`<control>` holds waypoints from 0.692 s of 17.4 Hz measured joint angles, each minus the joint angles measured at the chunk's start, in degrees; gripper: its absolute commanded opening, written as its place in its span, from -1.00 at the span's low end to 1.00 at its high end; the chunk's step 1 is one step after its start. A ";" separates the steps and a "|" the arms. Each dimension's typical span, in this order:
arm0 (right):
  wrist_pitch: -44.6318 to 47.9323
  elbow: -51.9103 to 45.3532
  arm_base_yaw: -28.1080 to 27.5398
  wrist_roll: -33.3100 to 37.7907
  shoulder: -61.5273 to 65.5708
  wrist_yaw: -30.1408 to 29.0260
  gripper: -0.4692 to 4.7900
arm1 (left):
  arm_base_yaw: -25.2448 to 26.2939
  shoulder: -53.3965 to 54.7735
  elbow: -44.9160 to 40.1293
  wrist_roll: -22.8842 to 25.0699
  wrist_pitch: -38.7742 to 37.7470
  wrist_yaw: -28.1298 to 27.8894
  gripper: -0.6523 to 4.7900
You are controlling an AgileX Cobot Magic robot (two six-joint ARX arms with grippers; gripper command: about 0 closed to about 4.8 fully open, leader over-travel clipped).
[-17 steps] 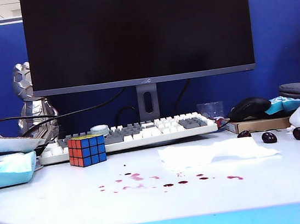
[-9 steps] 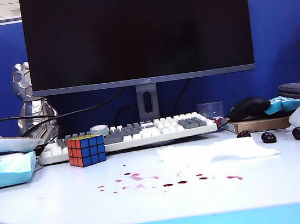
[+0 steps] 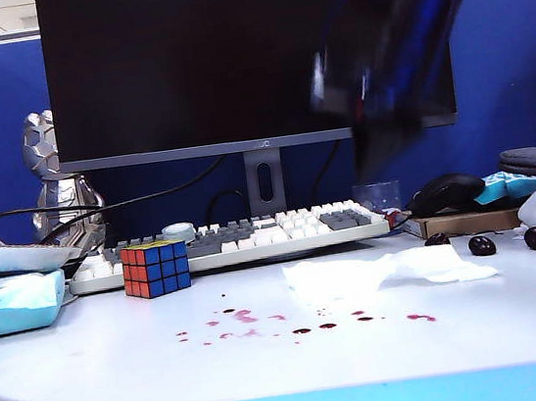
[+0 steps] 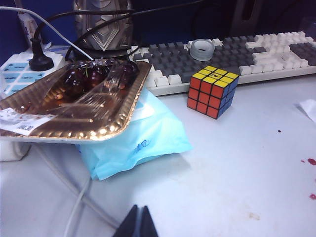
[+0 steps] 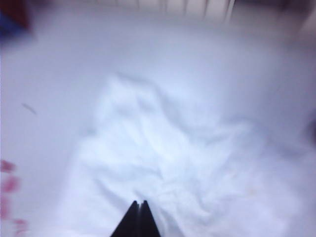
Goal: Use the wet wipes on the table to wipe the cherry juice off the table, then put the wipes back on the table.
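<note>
The wet wipe (image 3: 386, 271), spread flat just behind the cherry juice (image 3: 309, 322) on the table (image 3: 122, 368), is hovered over by the right gripper (image 5: 138, 210), pinched empty for pickup, while the left gripper (image 4: 139, 217) is kept shut aside.

The right arm (image 3: 381, 42) swings in, a blur before the monitor (image 3: 181, 64), its closed right gripper (image 5: 138, 217) now above the wipe (image 3: 376, 273).

Even, bright office light from ceiling panels. The right arm (image 3: 376, 48) is a motion-blurred smear; the right wrist view is soft throughout; the foil tray (image 4: 74, 106) glares.
</note>
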 measured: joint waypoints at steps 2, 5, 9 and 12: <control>0.31 0.46 0.00 0.02 4.96 -0.26 0.03 | 0.00 0.00 0.00 0.00 0.02 0.02 -0.77; -1.64 0.44 0.35 0.09 8.24 -3.56 0.60 | 0.00 0.00 0.00 0.00 0.02 0.02 -0.77; -1.38 0.50 1.90 0.15 8.22 -4.22 0.59 | 0.00 0.00 0.00 0.00 0.02 0.02 -0.77; -1.42 0.48 2.16 0.15 9.51 2.32 0.59 | 0.00 0.00 0.00 -0.02 0.00 0.02 -0.77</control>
